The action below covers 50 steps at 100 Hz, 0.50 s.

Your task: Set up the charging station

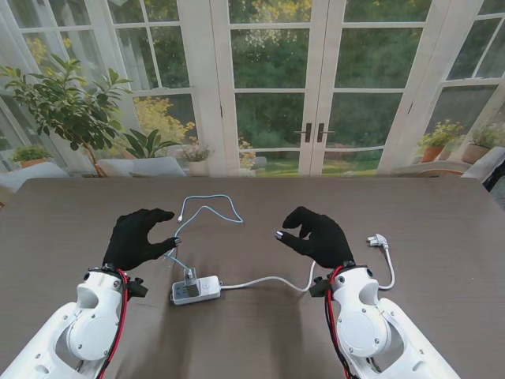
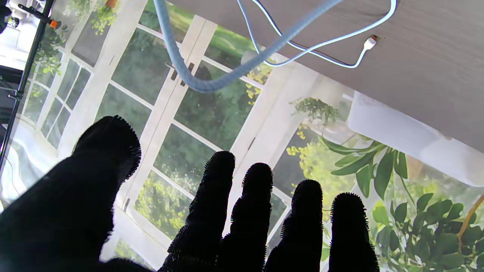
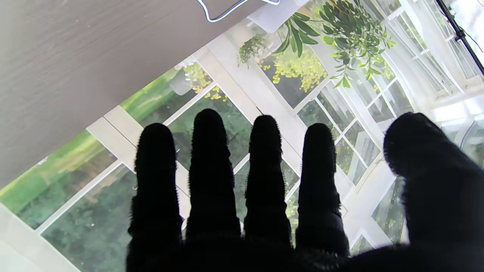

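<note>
Dark wood-grain table before glazed garden doors: power strip lies between both wrists, long axis pointing from left hand toward right hand, both spread and holding nothing, charging cable looped beyond the fingertips

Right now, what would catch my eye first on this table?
Two black-gloved hands hover over the dark table, the left hand and right hand, fingers spread, holding nothing. Between them, nearer to me, lies a white power strip with a charger plugged in; its pale blue cable loops farther from me, and its wall plug lies to the right.
</note>
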Tool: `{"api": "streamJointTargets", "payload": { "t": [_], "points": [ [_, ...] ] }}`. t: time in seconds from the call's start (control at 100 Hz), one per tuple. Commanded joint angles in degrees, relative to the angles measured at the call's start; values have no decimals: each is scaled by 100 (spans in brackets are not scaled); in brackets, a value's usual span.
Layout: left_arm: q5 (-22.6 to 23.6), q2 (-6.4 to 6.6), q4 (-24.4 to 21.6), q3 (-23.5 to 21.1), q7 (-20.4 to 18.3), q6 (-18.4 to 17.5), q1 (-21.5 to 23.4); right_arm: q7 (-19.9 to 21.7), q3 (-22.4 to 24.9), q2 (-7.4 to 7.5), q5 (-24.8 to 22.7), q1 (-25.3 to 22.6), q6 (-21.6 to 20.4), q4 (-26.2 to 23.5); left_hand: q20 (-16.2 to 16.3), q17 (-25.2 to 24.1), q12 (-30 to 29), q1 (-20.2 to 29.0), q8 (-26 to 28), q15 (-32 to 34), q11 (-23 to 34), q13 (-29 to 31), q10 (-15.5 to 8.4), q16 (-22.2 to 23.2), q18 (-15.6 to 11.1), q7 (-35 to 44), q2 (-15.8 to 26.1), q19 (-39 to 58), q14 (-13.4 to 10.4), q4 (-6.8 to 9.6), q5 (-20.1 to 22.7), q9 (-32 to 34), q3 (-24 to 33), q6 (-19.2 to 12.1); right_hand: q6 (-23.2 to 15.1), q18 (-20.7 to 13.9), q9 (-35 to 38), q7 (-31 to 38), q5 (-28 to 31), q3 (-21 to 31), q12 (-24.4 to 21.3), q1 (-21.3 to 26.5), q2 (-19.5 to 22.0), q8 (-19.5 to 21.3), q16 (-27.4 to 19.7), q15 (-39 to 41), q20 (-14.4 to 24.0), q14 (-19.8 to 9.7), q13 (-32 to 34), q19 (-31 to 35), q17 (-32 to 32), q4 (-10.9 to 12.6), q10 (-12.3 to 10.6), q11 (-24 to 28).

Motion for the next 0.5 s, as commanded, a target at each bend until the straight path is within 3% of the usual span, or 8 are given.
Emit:
{"api": "streamJointTargets", "payload": {
  "t": [0.0, 0.12, 0.49],
  "points": [
    [-59, -77, 33, 46, -35, -17, 57, 41, 26, -25, 84, -85, -82, 112, -89, -121, -64, 15, -45, -122, -58, -189, 19, -84, -223, -100, 66, -166, -156, 277, -133, -149, -133, 11, 23, -4, -159, -2447, -191, 9, -62, 50, -152, 53, -4813, -137, -60, -122, -143, -159, -92, -96, -134, -71],
    [-122, -116, 127, 127, 133, -40, 33, -13, 58, -35, 124, -116, -137, 166, -111, -110, -73, 25, -49, -109, -46, -179, 42, -98, -206, -83, 43, -189, -137, 276, -94, -132, -134, 30, 19, 21, -158, -2453, -144, -11, -78, 71, -149, 43, -4833, -140, -44, -108, -165, -243, -131, -93, -113, -64],
    [-152, -111, 115, 142, 89, -47, 80, -71, 131, -34, 28, -192, -93, 74, -142, -144, -84, 34, -59, -95, -39, -201, 19, -123, -209, -70, 29, -229, -146, 275, -70, -129, -120, 57, -4, -28, -161, -2478, -113, 13, -92, -6, -187, 24, -4856, -133, 29, -117, -208, -384, -185, -87, -124, -52]
  ]
}}
